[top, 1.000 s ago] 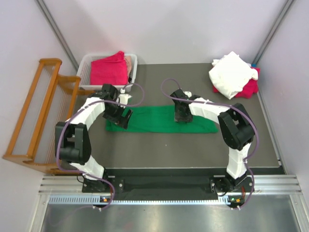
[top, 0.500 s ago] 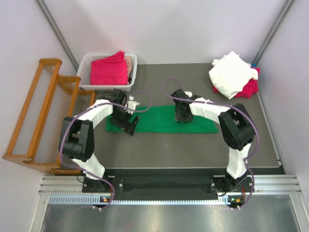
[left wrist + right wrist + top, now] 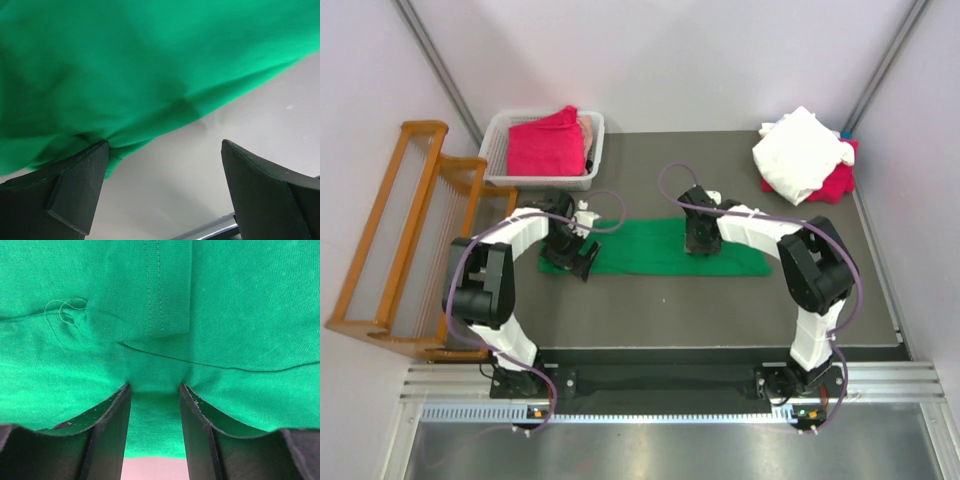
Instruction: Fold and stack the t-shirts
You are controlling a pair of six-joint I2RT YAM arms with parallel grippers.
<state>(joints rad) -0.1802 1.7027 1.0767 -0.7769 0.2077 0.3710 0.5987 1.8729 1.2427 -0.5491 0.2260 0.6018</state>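
- Dark tabletop (image 3: 650, 300) carries the green t-shirt (image 3: 660, 247), folded into a narrow band.
- Left tool (image 3: 578, 258), jaws wide, has moved down; right tool (image 3: 699, 243) is over the cloth.
- White basket (image 3: 498, 135) holds a crimson t-shirt (image 3: 545, 145).

Green t-shirt (image 3: 165, 305) — lying flat under right gripper (image 3: 155, 415) fingers

A white slatted basket (image 3: 496, 136) sits on the dark table (image 3: 720, 300) beside an orange wooden rack (image 3: 390, 235).
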